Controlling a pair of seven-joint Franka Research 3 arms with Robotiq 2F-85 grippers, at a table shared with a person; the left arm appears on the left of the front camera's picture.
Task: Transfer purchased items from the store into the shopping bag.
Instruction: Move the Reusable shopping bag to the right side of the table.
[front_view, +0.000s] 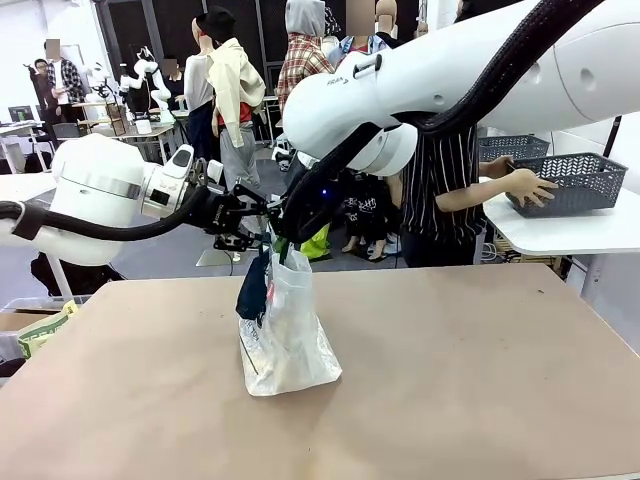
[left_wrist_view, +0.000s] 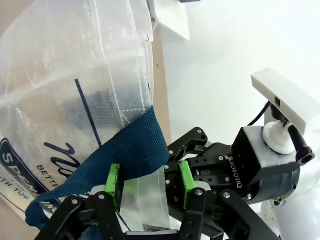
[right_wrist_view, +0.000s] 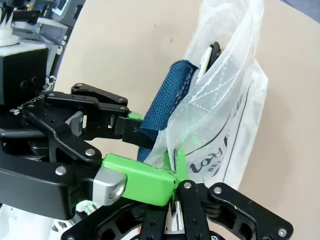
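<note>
Both arms meet over the shopping bag (front_view: 285, 335), which stands near the middle of the desk (front_view: 450, 380) with its mouth pulled upward. The right claw (right_wrist_view: 175, 167) is pinched together on the bag's rim, holding that edge up. The left claw (left_wrist_view: 150, 182) has its green pads apart, and a dark blue woven strap (left_wrist_view: 135, 150) lies between them, draped down the outside of the bag; from these views I cannot tell whether the pads are touching it.

Here's the worry: with the left pads apart, the strap may simply slide off and that side of the mouth could sag shut, leaving nothing to drop goods into. The right pinch is on thin crinkly plastic, so a tug could slip it or tear the rim. And the two claws sit almost touching, so any sideways move risks a knock between them.

Poses now: the left arm comes in level from its side, wrist pointing across at the bag top. The right arm sweeps over from high up, wrist angled down onto the rim. At the far side a person's hand (front_view: 530, 187) rests on the dark basket (front_view: 575, 180) on another desk (front_view: 560, 232), well apart from the bag. A dark item (right_wrist_view: 212, 52) pokes up inside the bag's mouth.
</note>
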